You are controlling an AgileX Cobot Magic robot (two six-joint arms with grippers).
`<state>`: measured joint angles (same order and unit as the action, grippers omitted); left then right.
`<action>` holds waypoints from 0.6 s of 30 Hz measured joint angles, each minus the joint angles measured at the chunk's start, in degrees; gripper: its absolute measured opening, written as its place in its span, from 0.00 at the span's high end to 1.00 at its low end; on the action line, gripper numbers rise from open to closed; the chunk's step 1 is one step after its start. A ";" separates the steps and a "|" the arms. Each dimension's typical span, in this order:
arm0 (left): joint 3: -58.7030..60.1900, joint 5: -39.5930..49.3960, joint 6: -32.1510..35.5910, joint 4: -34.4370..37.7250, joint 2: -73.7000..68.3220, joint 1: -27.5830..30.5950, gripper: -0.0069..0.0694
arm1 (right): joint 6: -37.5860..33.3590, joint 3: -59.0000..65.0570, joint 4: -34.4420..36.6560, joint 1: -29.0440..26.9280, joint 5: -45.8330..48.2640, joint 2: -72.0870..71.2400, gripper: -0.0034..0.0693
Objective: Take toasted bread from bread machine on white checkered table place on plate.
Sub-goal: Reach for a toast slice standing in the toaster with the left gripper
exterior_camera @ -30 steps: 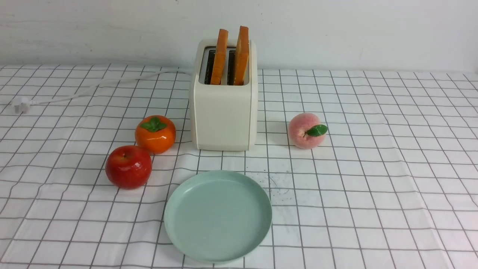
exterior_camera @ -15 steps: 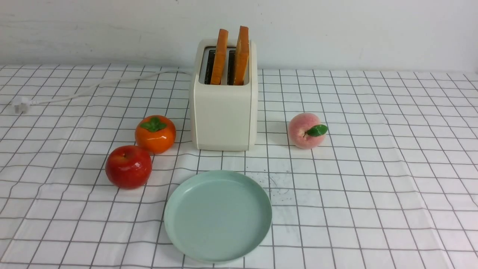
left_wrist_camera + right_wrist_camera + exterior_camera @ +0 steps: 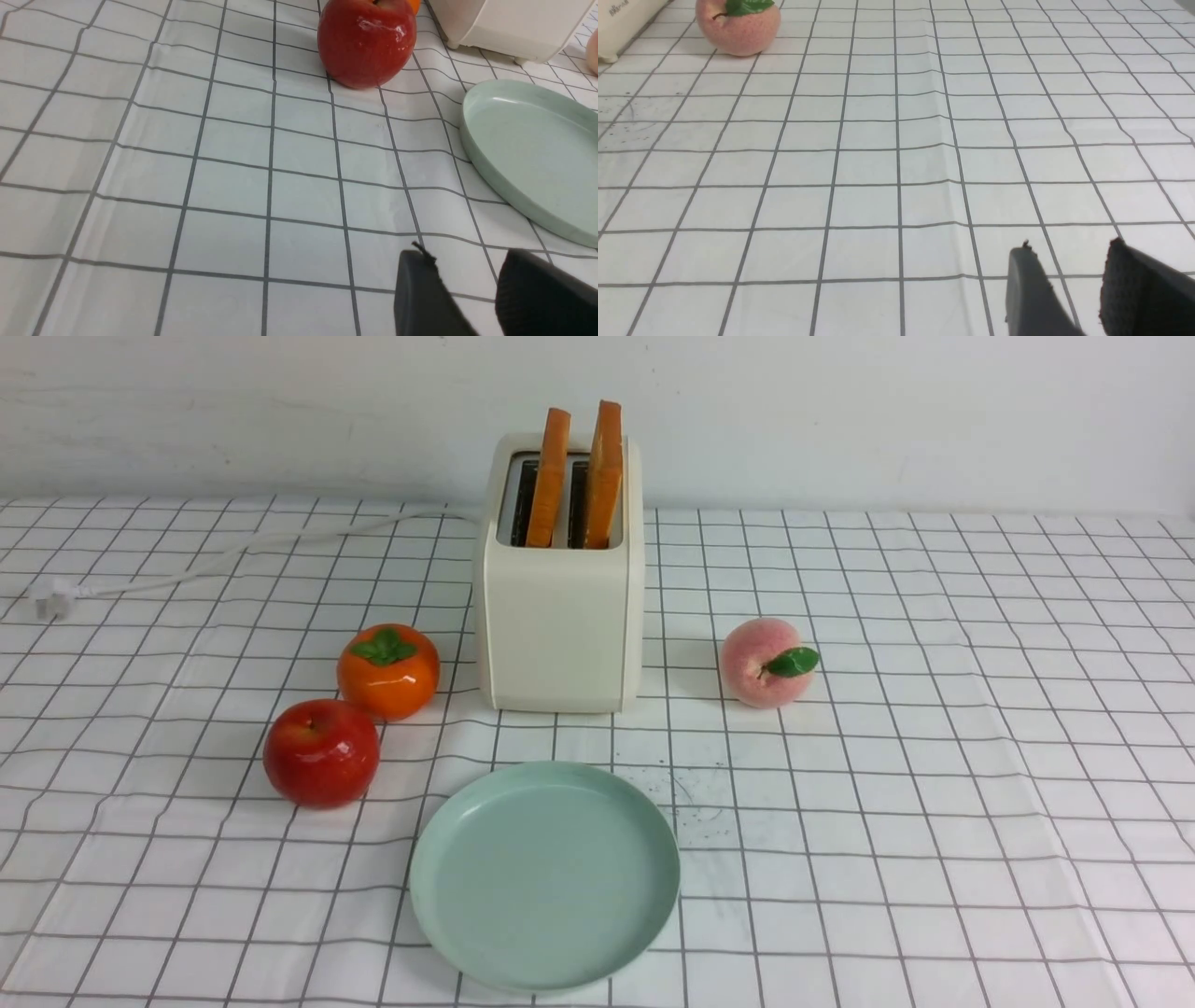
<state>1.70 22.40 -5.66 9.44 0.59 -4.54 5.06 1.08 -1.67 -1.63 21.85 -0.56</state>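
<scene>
While parted and empty, left gripper [image 3: 460, 263] and right gripper [image 3: 1066, 254] far from toasted bread [image 3: 551, 476].

The table [image 3: 934, 803] is white with a thin dark grid, the toaster [image 3: 560, 625] cream-white with grey slots, and the toast slices [image 3: 549, 476] orange-brown at the crust. The plate [image 3: 544, 877] is pale mint-green, the apple [image 3: 321, 752] glossy red, the persimmon [image 3: 388, 677] orange with green leaves, and the peach [image 3: 758, 665] pink with a green leaf. The left tool [image 3: 465, 259] and right tool [image 3: 1066, 252] are black.
</scene>
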 joint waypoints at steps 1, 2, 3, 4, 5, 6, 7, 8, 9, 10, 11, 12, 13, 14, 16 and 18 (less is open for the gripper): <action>0.00 -0.09 0.00 -0.22 0.00 0.00 0.60 | 0.00 0.00 0.00 0.00 0.00 0.00 0.62; 0.00 -0.52 -0.08 -0.54 0.00 0.00 0.60 | 0.00 0.00 0.00 0.00 0.00 0.00 0.62; 0.00 -1.16 -0.69 -0.22 0.00 0.00 0.60 | 0.00 0.00 0.00 0.00 0.00 0.00 0.62; 0.00 -1.26 -1.01 0.05 0.00 0.00 0.60 | 0.00 0.00 0.00 0.00 0.00 0.00 0.62; 0.00 -2.02 -1.82 1.06 0.00 0.00 0.60 | 0.00 0.00 0.00 0.00 0.00 0.00 0.62; 0.00 -3.81 -3.82 4.03 0.00 0.00 0.60 | 0.00 0.00 0.00 0.00 0.00 0.00 0.62; 0.00 -6.01 -6.02 7.78 0.00 0.00 0.60 | 0.00 0.00 0.00 0.00 0.00 0.00 0.62; 0.00 -8.15 -7.94 11.48 0.00 0.00 0.60 | 0.00 0.00 0.00 0.00 0.00 0.00 0.62; 0.00 -9.47 -9.34 13.76 0.00 0.00 0.60 | 0.00 0.00 0.00 0.00 0.00 0.00 0.62; 0.00 -12.76 -10.97 18.87 0.00 0.00 0.60 | 0.00 0.00 0.00 0.00 0.00 0.00 0.62; 0.00 -14.23 -11.67 20.75 0.00 0.00 0.60 | 0.00 0.00 0.00 0.00 0.00 0.00 0.62; 0.00 -16.17 -12.13 23.40 0.00 0.00 0.60 | 0.00 0.00 0.00 0.00 0.00 0.00 0.62; 0.00 -18.61 -12.41 25.37 0.00 0.00 0.60 | 0.00 0.00 0.00 0.00 0.00 0.00 0.62; 0.00 -21.06 -12.41 26.69 0.00 0.00 0.60 | 0.00 0.00 0.00 0.00 0.00 0.00 0.62; 0.00 -26.23 -12.35 28.05 0.00 0.00 0.60 | 0.00 0.00 0.00 0.00 0.00 0.00 0.62; -0.23 -27.78 -12.53 28.88 0.00 0.00 0.60 | 0.00 0.00 0.00 0.00 0.00 0.00 0.62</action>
<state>1.47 -5.38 -18.18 38.32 0.59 -4.54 5.06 1.08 -1.67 -1.63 21.85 -0.56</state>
